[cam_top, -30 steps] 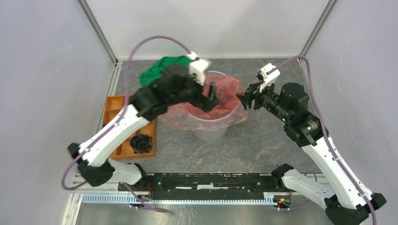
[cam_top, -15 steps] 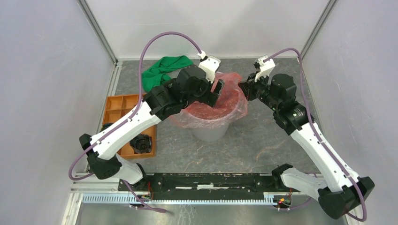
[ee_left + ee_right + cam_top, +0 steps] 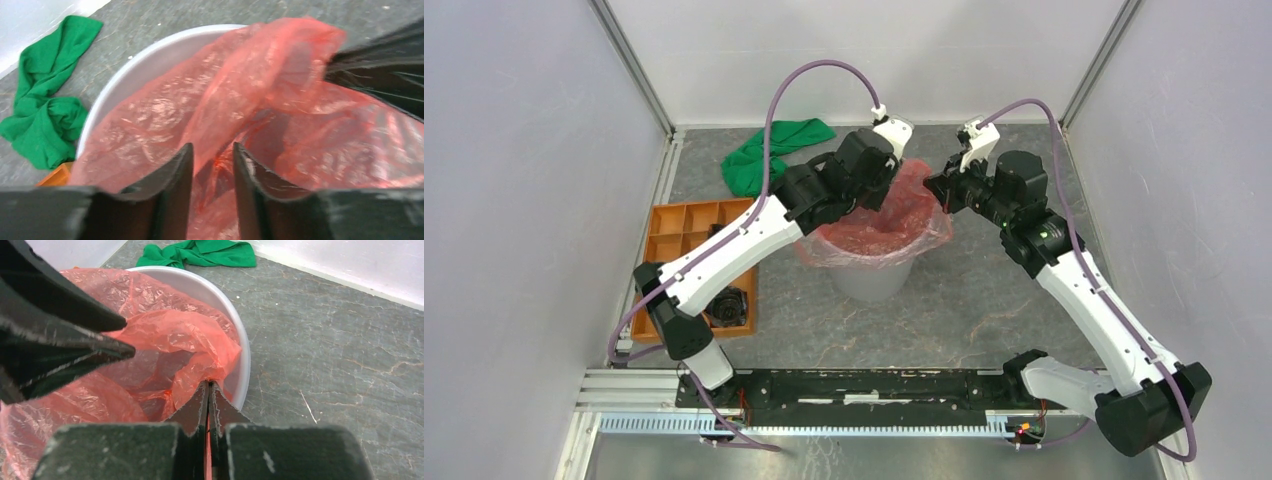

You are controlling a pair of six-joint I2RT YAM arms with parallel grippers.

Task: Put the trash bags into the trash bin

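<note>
Top external: both arms are extended over round light-grey plastic bin (image 3: 869,282), draped with translucent red plastic bag (image 3: 876,228); left gripper (image 3: 212,150) is held half-spread around a bag fold, right gripper (image 3: 207,386) is pressed together on bag edge.
</note>
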